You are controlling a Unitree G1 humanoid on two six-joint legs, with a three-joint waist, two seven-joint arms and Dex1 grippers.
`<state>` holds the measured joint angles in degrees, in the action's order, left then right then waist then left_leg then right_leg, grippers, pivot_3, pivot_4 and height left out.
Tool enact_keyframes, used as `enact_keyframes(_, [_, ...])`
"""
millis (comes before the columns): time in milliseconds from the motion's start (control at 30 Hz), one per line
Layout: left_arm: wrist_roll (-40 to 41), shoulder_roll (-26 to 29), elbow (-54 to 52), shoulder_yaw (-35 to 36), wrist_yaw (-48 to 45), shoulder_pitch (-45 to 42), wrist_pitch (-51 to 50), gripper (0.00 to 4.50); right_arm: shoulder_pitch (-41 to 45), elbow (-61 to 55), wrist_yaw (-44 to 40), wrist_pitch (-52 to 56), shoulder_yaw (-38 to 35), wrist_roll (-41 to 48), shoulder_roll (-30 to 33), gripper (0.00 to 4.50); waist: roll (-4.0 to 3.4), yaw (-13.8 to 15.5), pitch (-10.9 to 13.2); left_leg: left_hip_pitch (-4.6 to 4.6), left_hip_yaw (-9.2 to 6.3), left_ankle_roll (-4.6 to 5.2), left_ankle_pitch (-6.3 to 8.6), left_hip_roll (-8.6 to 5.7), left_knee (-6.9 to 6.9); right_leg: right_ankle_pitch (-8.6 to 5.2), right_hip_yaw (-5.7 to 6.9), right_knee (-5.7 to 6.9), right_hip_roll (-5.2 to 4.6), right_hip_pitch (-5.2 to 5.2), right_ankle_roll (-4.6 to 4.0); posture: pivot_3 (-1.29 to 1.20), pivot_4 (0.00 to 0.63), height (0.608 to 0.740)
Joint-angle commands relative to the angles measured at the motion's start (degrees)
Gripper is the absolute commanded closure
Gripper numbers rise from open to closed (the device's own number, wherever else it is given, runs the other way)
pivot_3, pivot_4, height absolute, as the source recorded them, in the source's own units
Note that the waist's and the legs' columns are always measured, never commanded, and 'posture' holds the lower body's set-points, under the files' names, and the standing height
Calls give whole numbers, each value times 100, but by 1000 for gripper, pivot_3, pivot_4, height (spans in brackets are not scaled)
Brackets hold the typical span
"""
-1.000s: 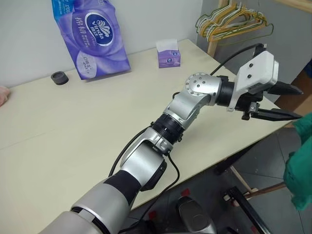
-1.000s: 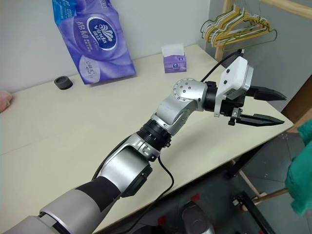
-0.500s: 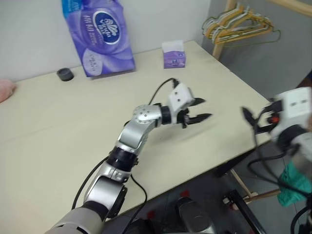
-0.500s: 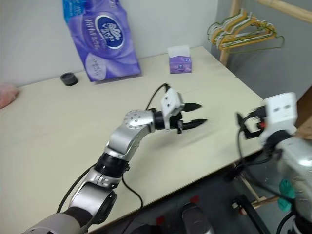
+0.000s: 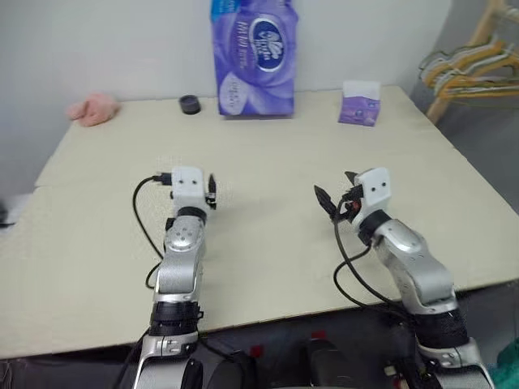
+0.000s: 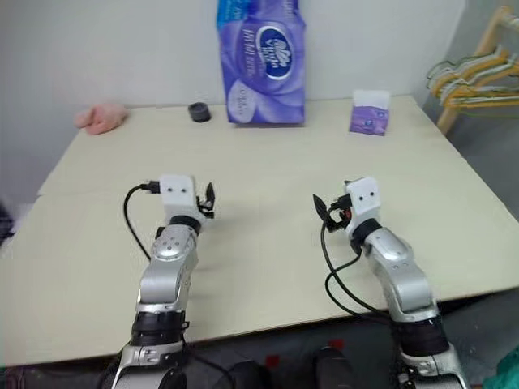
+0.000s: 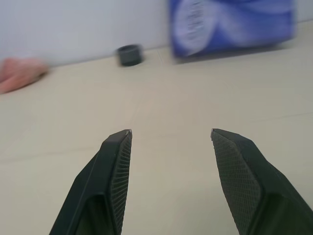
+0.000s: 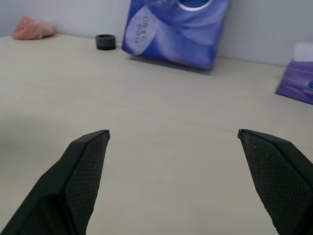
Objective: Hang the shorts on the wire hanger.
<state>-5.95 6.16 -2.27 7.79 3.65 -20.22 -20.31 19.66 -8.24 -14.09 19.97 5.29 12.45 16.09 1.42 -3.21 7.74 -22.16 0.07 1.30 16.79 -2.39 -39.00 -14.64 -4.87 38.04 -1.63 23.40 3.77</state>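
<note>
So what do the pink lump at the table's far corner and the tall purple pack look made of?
The pink lump looks like soft cloth: matte, rumpled, no hard edges. The purple pack looks like glossy plastic film over something soft, probably tissue rolls: sheen, printed logo, bulging sides.

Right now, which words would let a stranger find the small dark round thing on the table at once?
Start at the tall purple tissue pack standing at the far edge of the table, against the wall. Just beside it, towards the pink cloth, sits a low black ring-shaped object. It is the only dark, round item there; the other things along that edge are purple or pink.
</note>
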Motion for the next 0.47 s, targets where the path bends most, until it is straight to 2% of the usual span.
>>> enact_keyframes(33, [26,-27,-301,-3,75,210,288,1773,210,475,31,-542,-105,-167,-226,18,6,209,-18,0,-6,-4,-3,1,0,2,8,0,0,-2,-3,82,71,740])
enact_keyframes(167, [226,-16,-273,-44,-133,364,432,1773,282,826,102,-753,-256,-234,-397,18,14,468,-24,-4,-23,-6,-20,1,0,17,71,-12,-9,-9,-29,106,72,740])
enact_keyframes(467, [519,75,-88,-131,-539,262,561,1773,218,990,77,-955,-431,-287,-529,18,8,468,-34,-11,-81,-43,-60,6,5,35,111,-1,8,-16,-61,111,76,740])
